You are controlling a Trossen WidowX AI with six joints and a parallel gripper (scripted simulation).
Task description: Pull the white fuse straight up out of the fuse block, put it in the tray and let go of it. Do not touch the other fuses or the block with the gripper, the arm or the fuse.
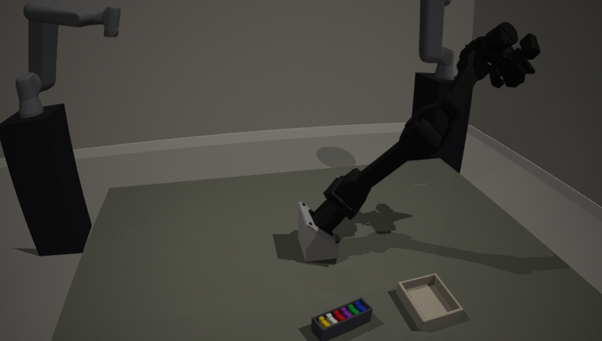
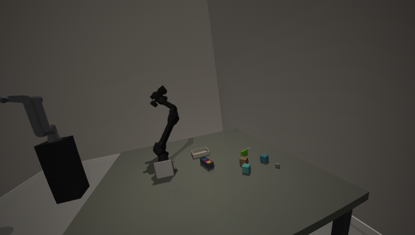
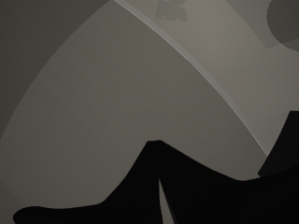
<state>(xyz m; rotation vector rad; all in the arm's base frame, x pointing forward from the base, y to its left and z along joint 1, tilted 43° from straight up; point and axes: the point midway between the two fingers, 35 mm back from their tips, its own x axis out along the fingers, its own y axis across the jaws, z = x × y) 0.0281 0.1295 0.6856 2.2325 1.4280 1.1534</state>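
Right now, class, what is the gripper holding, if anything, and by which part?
Nothing is held. The gripper is raised high and far from the table, its fingers shut with nothing between them. The white fuse sits in the fuse block.

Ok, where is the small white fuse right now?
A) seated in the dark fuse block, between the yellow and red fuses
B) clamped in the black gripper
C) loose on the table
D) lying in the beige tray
A: the small white fuse sits in the dark fuse block, while the black gripper is raised far away, shut and holding nothing.
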